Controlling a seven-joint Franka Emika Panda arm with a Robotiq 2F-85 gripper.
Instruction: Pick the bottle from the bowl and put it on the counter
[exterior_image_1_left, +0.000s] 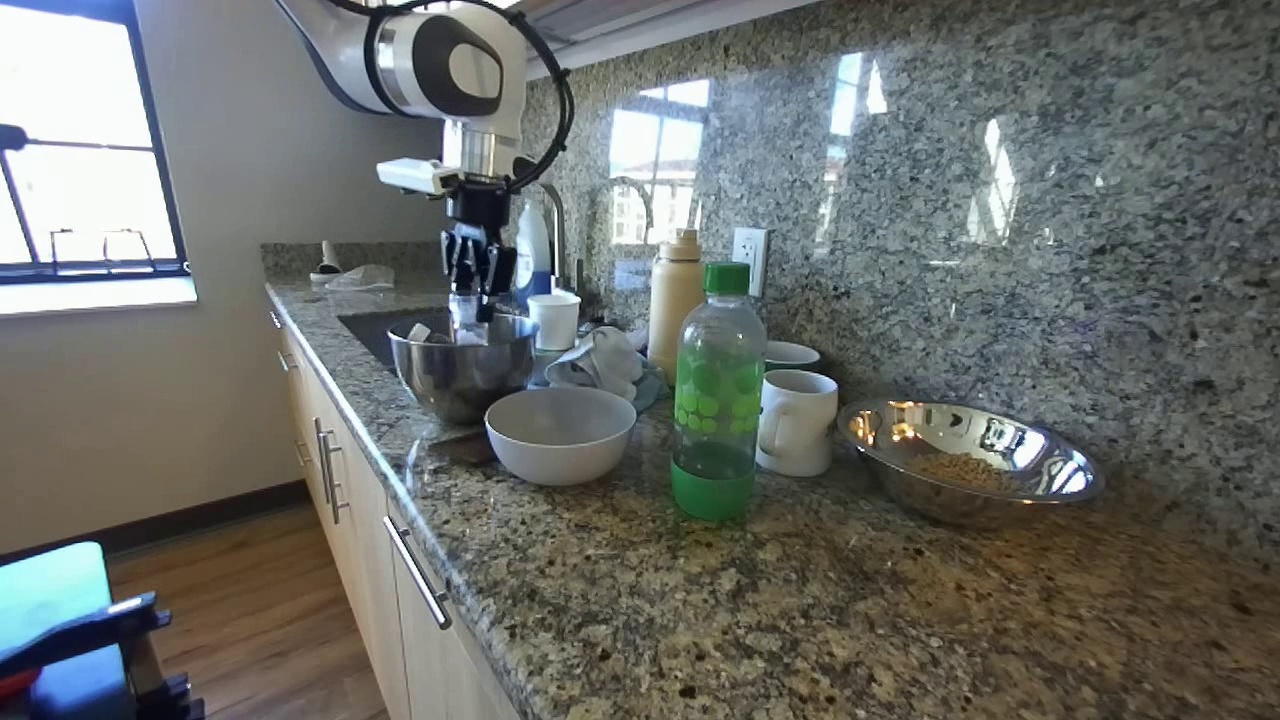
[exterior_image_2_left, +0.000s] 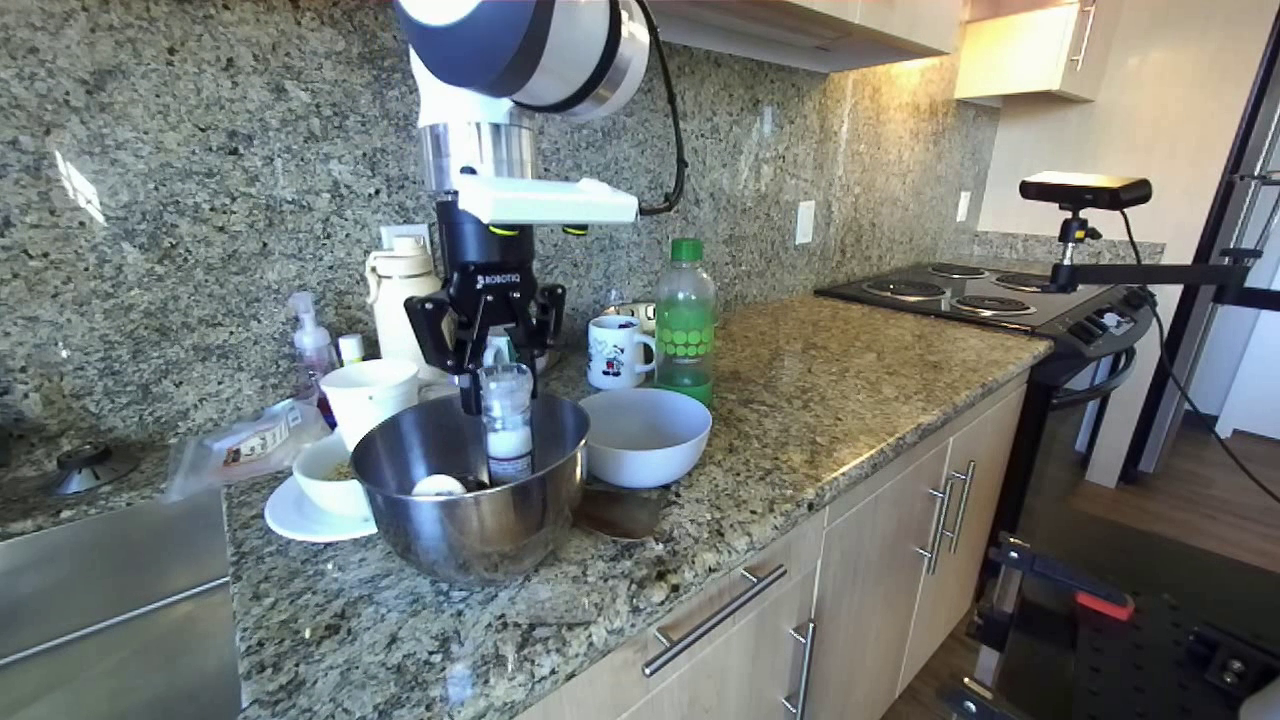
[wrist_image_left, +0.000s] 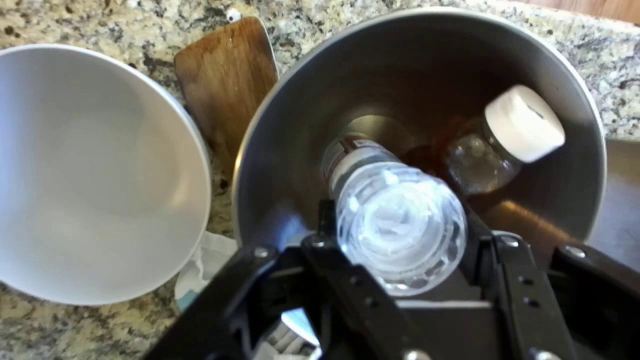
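The deep steel bowl (exterior_image_1_left: 465, 380) stands on the granite counter (exterior_image_1_left: 800, 620), and it shows in an exterior view (exterior_image_2_left: 470, 535) and the wrist view (wrist_image_left: 285, 185). A clear bottle (exterior_image_2_left: 508, 415) stands slightly tilted inside it, top above the rim. My gripper (exterior_image_2_left: 505, 385) points down over the bowl, and in the wrist view (wrist_image_left: 400, 225) its fingers touch both sides of the bottle's clear top (wrist_image_left: 400, 230). The bottle's lower end is inside the bowl; whether it touches the floor is unclear. A white-capped bottle (wrist_image_left: 525, 125) leans in the same bowl.
A white bowl (exterior_image_1_left: 560, 440) sits beside the steel bowl, with a wooden board (wrist_image_left: 227, 80) between them. A green-capped bottle (exterior_image_1_left: 715, 400), mug (exterior_image_1_left: 797, 425) and shallow steel bowl (exterior_image_1_left: 970, 490) stand further along. A white cup (exterior_image_2_left: 370, 395) and small bowl (exterior_image_2_left: 330, 475) flank the other side.
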